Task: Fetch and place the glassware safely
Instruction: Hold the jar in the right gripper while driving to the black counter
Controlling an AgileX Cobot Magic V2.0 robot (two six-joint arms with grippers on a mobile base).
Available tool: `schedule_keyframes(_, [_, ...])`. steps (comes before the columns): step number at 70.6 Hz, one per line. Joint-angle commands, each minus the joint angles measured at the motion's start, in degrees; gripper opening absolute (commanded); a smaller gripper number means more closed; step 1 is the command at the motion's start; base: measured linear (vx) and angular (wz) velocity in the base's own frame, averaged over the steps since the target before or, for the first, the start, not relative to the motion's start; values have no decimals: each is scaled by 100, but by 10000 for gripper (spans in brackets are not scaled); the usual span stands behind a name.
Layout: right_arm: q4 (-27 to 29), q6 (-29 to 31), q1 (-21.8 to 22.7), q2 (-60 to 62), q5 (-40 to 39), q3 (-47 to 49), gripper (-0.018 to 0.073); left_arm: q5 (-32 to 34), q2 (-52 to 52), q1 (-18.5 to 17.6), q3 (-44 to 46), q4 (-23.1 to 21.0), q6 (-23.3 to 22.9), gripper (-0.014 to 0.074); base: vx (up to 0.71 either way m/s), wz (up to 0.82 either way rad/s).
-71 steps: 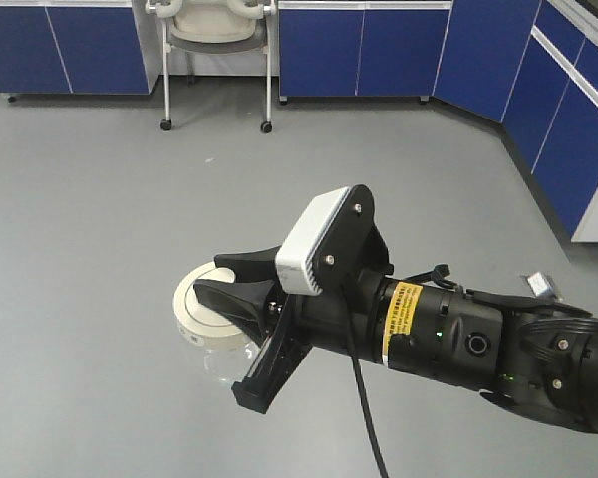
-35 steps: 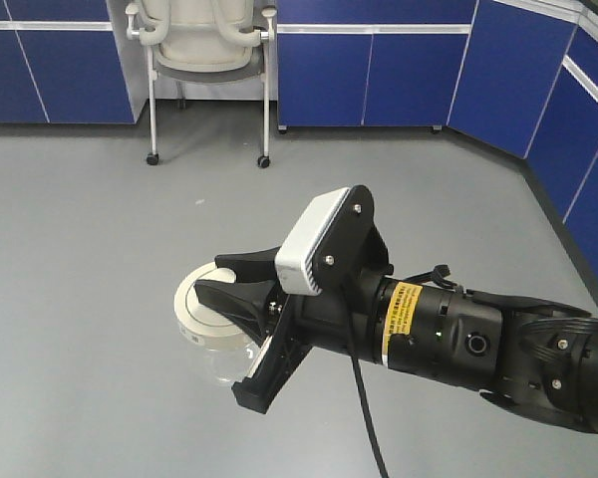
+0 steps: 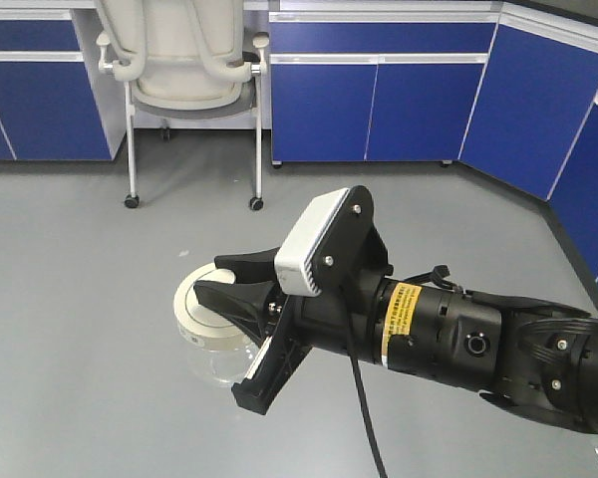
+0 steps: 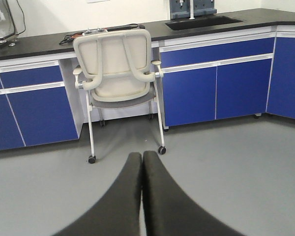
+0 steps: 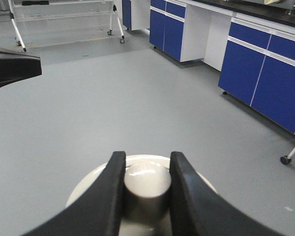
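Note:
The glassware is a small clear glass jar (image 3: 215, 362) with a round cream-white lid (image 3: 193, 317). It hangs above the grey floor in the front view. My right gripper (image 3: 225, 289) is shut on the lid's central knob (image 5: 146, 184). In the right wrist view my right gripper (image 5: 147, 157) has a black finger pressed on each side of the knob, with the lid's rim (image 5: 88, 189) below. My left gripper (image 4: 142, 155) is shut and empty, with its fingers touching, and points at a chair.
A cream wheeled chair (image 3: 184, 60) stands ahead by blue cabinets (image 3: 379, 100); it also shows in the left wrist view (image 4: 119, 66) beside a dark counter with a sink (image 4: 206, 22). More blue cabinets (image 5: 270, 73) line the right wall. A black part (image 5: 10, 69) juts in at the left edge.
The chair and cabinets have shifted down and left in the front view and look nearer. The right arm and the held jar keep the same place in the frame.

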State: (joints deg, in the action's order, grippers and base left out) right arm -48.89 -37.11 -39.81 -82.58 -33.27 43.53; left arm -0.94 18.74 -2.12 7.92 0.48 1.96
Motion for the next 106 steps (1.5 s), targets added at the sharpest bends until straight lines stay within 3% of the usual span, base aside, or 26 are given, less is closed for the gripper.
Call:
schedule_keyframes(1, [186,16,12,232,-478,175,-3,454,42,7,145,-48,-12,-7,53,-3])
schedule_keyframes(64, [186,16,12,232,-478,175,-3,454,42,7,145,-48,-12,-7,39,-7])
schedule_keyframes(106, [186,16,12,232,-478,175,-3,454,42,7,145,-48,-12,-7,20,-64])
